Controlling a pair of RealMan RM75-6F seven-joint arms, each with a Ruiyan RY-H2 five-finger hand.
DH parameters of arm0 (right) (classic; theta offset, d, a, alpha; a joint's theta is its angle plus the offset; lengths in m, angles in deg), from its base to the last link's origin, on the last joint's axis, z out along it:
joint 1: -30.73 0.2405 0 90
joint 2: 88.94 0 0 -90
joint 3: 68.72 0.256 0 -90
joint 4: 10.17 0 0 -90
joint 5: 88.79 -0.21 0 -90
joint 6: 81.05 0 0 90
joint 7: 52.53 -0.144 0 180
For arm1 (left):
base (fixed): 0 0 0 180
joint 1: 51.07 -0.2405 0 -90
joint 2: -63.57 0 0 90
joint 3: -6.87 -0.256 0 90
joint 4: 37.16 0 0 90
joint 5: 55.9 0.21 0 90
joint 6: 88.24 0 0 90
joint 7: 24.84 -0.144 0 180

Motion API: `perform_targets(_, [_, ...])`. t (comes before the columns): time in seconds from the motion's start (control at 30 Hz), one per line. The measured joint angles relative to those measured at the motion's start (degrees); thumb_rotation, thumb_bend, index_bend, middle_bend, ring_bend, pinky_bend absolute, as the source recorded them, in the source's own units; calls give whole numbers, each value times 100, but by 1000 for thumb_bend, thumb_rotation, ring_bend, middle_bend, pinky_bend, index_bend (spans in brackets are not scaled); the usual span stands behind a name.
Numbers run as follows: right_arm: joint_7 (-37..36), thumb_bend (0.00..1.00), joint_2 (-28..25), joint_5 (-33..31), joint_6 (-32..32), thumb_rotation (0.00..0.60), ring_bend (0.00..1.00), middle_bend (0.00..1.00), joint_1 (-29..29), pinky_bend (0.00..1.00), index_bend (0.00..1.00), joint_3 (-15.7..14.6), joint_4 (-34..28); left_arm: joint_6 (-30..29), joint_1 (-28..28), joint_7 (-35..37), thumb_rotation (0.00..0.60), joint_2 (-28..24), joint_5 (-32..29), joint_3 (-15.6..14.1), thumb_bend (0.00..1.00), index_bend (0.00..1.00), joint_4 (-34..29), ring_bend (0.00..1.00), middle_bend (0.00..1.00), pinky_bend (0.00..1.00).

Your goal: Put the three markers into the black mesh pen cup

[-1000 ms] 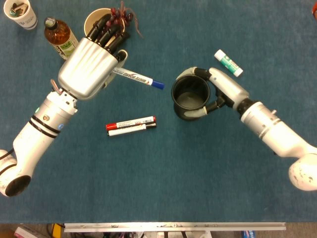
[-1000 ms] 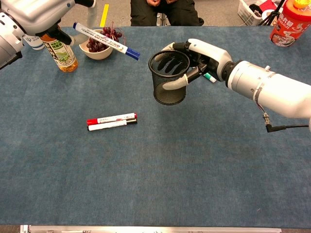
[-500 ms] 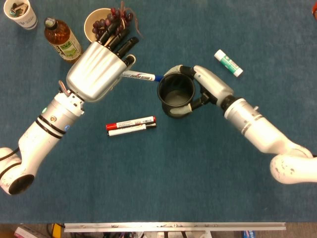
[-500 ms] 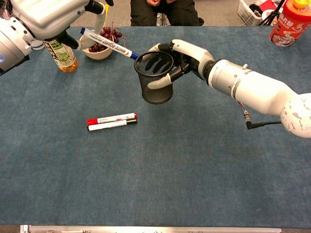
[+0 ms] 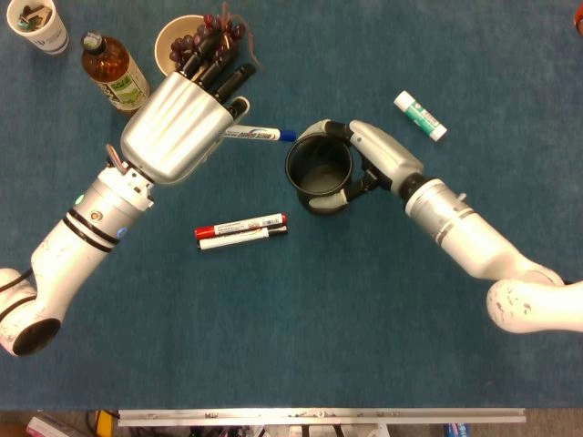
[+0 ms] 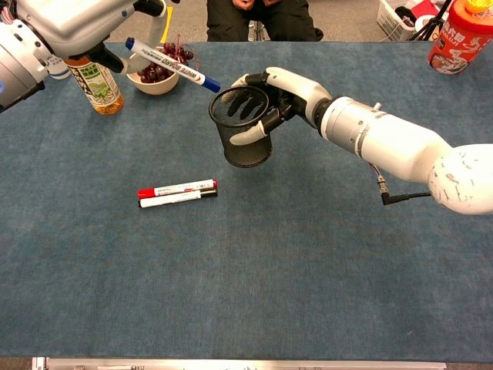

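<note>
From the head view, my left hand (image 5: 178, 127) hangs over the far left part of the table (image 5: 364, 309), grasping the blue-capped marker (image 5: 260, 136) so that its blue tip pokes out toward the rim of the black mesh cup (image 5: 319, 169); tip and rim look just about touching, though I cannot tell if they do. My right hand (image 5: 378, 164) is wrapped around that cup from its right side, mouth facing up. The red marker (image 5: 240, 225) and the black marker (image 5: 243, 237) lie side by side, touching, on the blue cloth nearer the front edge than both hands, with wide bare cloth all around them. Crowded along the far left edge are the bowl of grapes (image 5: 187, 36), partly under my left fingers, the brown bottle (image 5: 111, 71) and a paper cup (image 5: 36, 23) in the corner. A white and green tube (image 5: 420, 115) lies beyond my right hand.

From the chest view, my left hand (image 6: 77, 23) holds the marker (image 6: 171, 66) tilted, blue end lowest and just beside the cup's (image 6: 245, 135) upper rim. My right hand (image 6: 289, 92) carries the cup lifted and tipped toward the marker. The red (image 6: 177, 187) and black (image 6: 177, 198) markers sit left of centre; the whole front half of the table (image 6: 308, 293) is open. An orange cup (image 6: 461, 35) stands at the far right corner.
</note>
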Motion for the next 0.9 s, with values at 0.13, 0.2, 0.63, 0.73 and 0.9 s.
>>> perform_targets(0.13, [-34, 314, -13, 23, 5, 600, 355, 430, -38, 413, 450, 36, 52, -5, -11, 9, 600, -63, -14, 3, 291, 617, -67, 180, 248, 114])
perform_targets(0.2, [-54, 314, -8, 23, 6, 600, 355, 430, -43, 413, 450, 69, 73, -9, -16, 3, 600, -84, 5, -8, 291, 617, -94, 180, 248, 114])
perform_targets(0.63, [214, 315, 215, -146, 88, 600, 352, 430, 187, 413, 450, 200, 272, 18, 5, -77, 600, -130, 57, -36, 291, 617, -257, 179, 247, 114])
perform_targets(0.73, [279, 315, 246, -208, 92, 600, 352, 430, 232, 419, 450, 226, 314, 10, 3, -80, 600, -157, 51, -25, 291, 617, -274, 178, 247, 114])
perform_targets(0.9, [321, 314, 210, -262, 99, 600, 352, 430, 220, 420, 450, 226, 350, -21, -33, -77, 600, -249, 48, -30, 291, 617, -287, 177, 246, 114])
